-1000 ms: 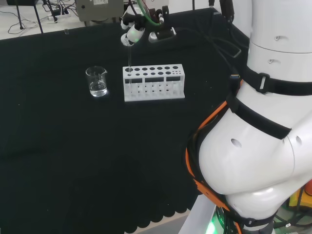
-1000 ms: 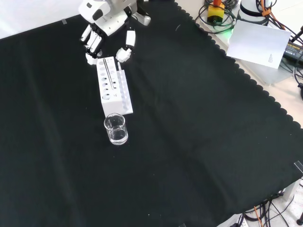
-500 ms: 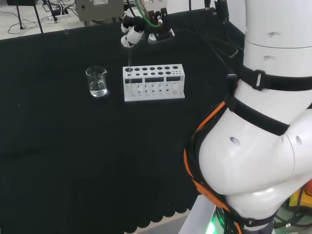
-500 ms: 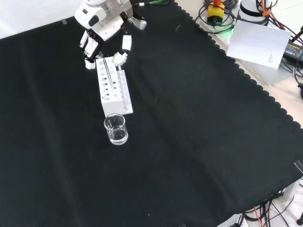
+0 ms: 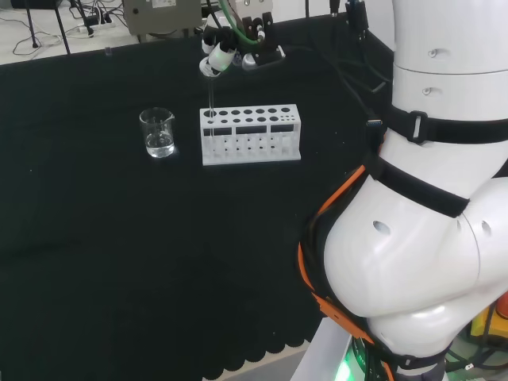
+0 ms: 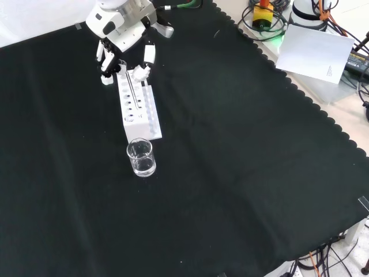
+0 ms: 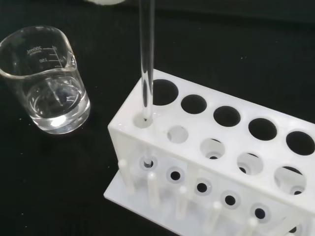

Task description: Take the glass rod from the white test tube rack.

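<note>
While pinching thin clear glass rod [image 7: 146, 54] w/ fingers [image 6: 138, 73], rod still seated in white plastic test tube rack [image 5: 251, 134]; next needs straight vertical lift.

I see a lab bench: black cloth [image 6: 242, 150] spread over it, a white test tube rack [image 5: 251, 135] beside a glass beaker [image 5: 158, 132], with cables [image 6: 262, 20] and equipment boxes [image 5: 163, 14] along the edges.
</note>
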`<state>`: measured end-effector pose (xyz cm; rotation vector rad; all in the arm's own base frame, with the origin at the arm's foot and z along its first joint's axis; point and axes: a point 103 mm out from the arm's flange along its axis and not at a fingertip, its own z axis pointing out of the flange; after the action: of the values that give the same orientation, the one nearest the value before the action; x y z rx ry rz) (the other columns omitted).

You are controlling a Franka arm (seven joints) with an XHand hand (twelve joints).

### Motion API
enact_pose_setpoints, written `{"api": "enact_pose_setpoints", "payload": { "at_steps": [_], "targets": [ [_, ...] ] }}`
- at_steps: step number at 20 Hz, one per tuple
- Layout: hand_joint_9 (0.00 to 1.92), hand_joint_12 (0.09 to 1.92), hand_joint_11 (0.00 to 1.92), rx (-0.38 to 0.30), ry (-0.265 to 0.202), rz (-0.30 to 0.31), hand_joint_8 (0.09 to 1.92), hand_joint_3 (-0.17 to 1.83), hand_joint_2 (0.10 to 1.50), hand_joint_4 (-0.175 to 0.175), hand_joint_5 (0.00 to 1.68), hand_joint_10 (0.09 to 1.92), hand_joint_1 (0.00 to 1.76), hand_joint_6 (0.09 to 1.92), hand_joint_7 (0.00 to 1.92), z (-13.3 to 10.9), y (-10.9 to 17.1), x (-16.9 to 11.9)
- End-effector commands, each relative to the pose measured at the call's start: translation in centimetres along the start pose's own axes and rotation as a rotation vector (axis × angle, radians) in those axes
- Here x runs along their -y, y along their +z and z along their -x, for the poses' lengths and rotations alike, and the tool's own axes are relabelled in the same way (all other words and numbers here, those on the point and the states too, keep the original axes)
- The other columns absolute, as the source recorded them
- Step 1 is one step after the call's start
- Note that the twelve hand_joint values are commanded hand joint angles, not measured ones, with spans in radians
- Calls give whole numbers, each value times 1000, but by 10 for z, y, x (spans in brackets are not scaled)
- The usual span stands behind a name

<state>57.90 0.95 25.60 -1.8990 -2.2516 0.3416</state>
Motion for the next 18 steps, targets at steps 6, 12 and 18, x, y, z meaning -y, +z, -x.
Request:
{"api": "enact_pose_setpoints", "payload": {
  "at_steps": [6, 12, 18],
  "targets": [
    [1273, 1383, 881, 9, -19, 15, 1037, 646, 836, -175, 859, 974, 855, 814, 1170, -3, 5, -2],
    [1342, 1375, 949, 12, -16, 6, 988, 657, 837, -175, 931, 921, 896, 822, 1233, -6, 2, -5],
    [1362, 1376, 955, 13, -37, 14, 981, 661, 836, -175, 931, 922, 900, 824, 1228, -15, -3, -9]
  ]
}}
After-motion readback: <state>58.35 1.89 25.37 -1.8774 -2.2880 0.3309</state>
